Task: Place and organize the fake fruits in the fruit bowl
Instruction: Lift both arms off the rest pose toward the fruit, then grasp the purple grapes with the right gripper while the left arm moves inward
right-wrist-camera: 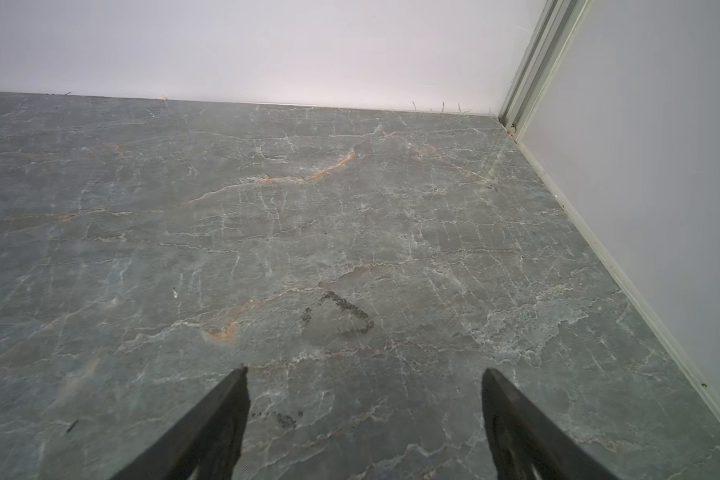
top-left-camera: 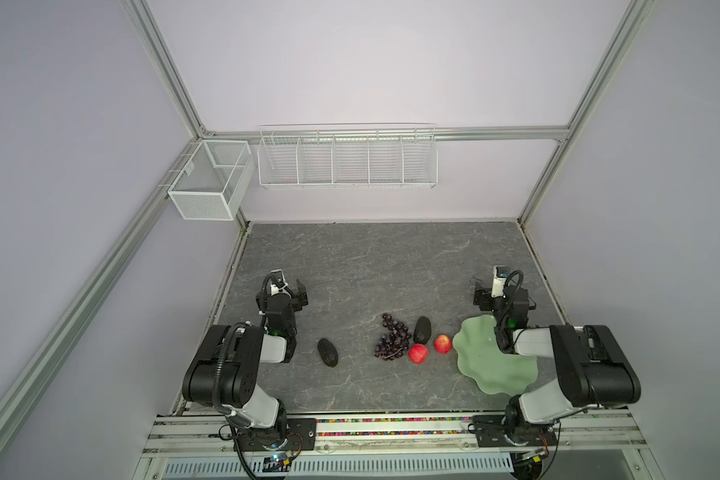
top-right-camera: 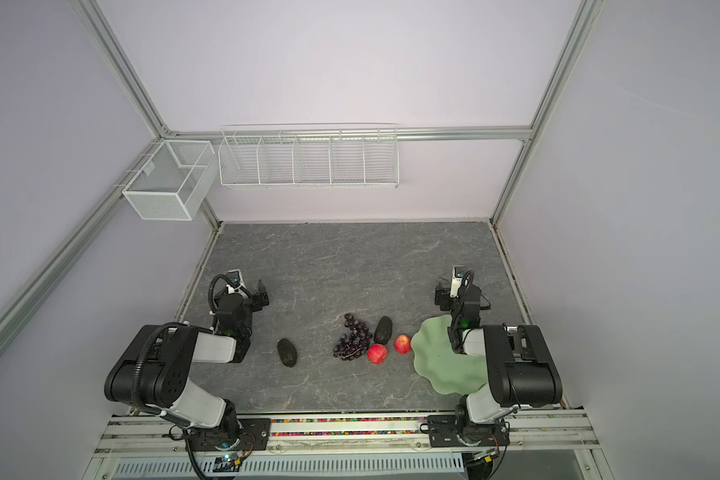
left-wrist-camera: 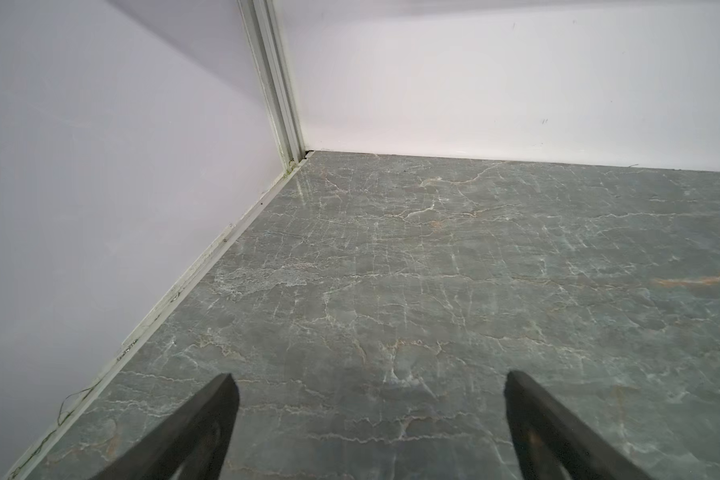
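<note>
Much of fruit bowl [top-left-camera: 479,361] behind right arm [top-left-camera: 578,365] (rim included)

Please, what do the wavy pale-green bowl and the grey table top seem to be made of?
Wavy pale-green bowl: probably plastic or glazed ceramic; smooth, even colour, soft sheen, which one the look leaves open.
Grey veined table top: looks like stone or a stone-print laminate; pale crack-like veins, faintly glossy.

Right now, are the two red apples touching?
Apart. Both top views show a strip of grey table between the front apple and the apple by the bowl.
</note>
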### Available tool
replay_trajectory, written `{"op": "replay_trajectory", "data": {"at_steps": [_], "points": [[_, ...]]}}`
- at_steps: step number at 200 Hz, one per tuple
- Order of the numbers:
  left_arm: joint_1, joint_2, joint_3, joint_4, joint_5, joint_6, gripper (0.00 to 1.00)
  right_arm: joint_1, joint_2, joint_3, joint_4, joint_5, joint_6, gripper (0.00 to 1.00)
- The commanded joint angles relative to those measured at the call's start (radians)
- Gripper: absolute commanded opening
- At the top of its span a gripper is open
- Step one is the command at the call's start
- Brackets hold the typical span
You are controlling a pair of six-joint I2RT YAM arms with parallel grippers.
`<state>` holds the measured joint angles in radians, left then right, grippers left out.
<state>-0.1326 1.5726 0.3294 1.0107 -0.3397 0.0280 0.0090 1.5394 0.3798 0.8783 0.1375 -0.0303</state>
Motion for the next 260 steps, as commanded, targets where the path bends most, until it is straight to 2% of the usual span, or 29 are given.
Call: {"op": "replay_trajectory", "data": {"at_steps": [1, 97, 175, 196, 209, 219, 231, 240, 243, 253, 260], "points": [[0.007, -0.012, 0.02, -0.001, 0.011, 0.007, 0.99, -0.001, -0.006, 0.002, -0.002, -0.005, 0.003, 0.88], [0.024, -0.017, 0.039, -0.047, 0.045, -0.004, 0.99, -0.001, -0.007, 0.004, -0.004, -0.006, 0.003, 0.88], [0.024, -0.015, 0.034, -0.036, 0.027, -0.01, 0.99, -0.001, -0.009, -0.003, 0.005, -0.005, 0.002, 0.88], [0.016, -0.068, -0.03, 0.054, -0.003, -0.011, 0.99, 0.001, -0.105, -0.032, -0.022, 0.042, 0.021, 0.88], [0.002, -0.144, -0.055, 0.035, -0.037, -0.003, 0.99, 0.002, -0.178, -0.067, -0.021, 0.075, 0.031, 0.88], [-0.038, -0.222, -0.041, -0.048, -0.084, 0.029, 0.99, 0.008, -0.26, -0.06, -0.128, 0.078, 0.045, 0.88], [-0.107, -0.324, 0.019, -0.263, -0.159, 0.027, 0.99, 0.026, -0.362, -0.012, -0.329, 0.106, 0.067, 0.88], [-0.147, -0.398, 0.071, -0.445, -0.134, -0.025, 0.99, 0.053, -0.422, 0.056, -0.527, 0.159, 0.094, 0.88], [-0.176, -0.418, 0.087, -0.485, -0.129, -0.008, 0.99, 0.066, -0.437, 0.086, -0.603, 0.172, 0.105, 0.88], [-0.299, -0.468, 0.145, -0.618, -0.244, -0.018, 0.99, 0.117, -0.467, 0.184, -0.816, 0.206, 0.137, 0.88], [-0.369, -0.497, 0.192, -0.708, -0.255, -0.036, 0.99, 0.165, -0.473, 0.246, -0.935, 0.215, 0.163, 0.88]]}}
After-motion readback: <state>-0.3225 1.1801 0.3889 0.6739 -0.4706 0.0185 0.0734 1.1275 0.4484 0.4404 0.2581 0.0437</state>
